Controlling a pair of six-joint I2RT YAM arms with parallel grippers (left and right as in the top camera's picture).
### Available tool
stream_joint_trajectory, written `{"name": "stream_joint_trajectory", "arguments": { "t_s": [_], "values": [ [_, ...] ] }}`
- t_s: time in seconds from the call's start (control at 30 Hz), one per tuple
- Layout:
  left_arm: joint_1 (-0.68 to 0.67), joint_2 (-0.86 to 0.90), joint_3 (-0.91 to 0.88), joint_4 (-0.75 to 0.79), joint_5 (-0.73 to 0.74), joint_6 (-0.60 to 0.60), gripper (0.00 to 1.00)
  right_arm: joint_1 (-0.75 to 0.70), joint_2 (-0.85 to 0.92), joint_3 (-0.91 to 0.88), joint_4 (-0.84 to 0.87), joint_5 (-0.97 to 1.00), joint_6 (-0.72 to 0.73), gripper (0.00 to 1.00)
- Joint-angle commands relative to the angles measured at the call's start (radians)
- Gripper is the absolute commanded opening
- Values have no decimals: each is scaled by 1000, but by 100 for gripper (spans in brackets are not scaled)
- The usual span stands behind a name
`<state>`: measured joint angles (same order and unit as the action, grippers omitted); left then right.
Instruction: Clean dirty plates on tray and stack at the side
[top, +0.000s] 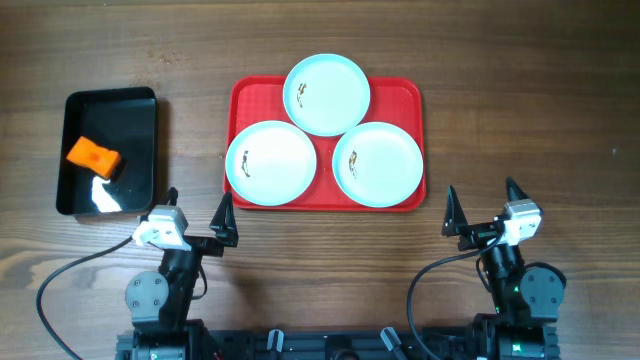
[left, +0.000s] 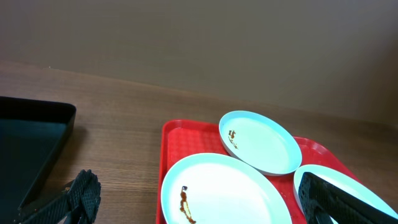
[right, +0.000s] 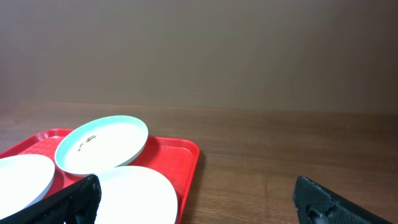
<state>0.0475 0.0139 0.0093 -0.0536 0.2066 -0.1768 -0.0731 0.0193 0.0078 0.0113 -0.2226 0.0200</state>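
Observation:
Three pale-blue plates lie on the red tray (top: 405, 95), each with a small brown smear: one at the back (top: 327, 94) resting partly on the other two, one front left (top: 271, 163), one front right (top: 377, 164). My left gripper (top: 196, 218) is open and empty on the near side of the tray's left corner. My right gripper (top: 483, 208) is open and empty to the right of the tray. In the left wrist view the front-left plate (left: 221, 193) and back plate (left: 260, 142) show on the tray (left: 186, 140). In the right wrist view the back plate (right: 102, 144) and front-right plate (right: 140, 193) show.
A black rectangular bin (top: 108, 150) stands left of the tray and holds an orange sponge (top: 93, 156). Its corner shows in the left wrist view (left: 34, 134). Bare wooden table (top: 530, 110) lies right of the tray.

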Motion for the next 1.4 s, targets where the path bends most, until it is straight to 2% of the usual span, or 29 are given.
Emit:
{"name": "stream_joint_trajectory", "arguments": {
  "t_s": [0.0,1.23,1.27,1.37],
  "values": [
    [-6,-7,-4,-6,-10,16,100,-4,-5,-3,3,17,-17,100],
    [-6,-7,-4,-5,-7,14,100,-4,-5,-3,3,17,-17,100],
    [-6,-7,-4,-3,12,-6,100,-4,-5,-3,3,17,-17,100],
    [-6,-7,-3,27,224,-248,100,-4,-5,-3,3,17,-17,100]
  ]
}}
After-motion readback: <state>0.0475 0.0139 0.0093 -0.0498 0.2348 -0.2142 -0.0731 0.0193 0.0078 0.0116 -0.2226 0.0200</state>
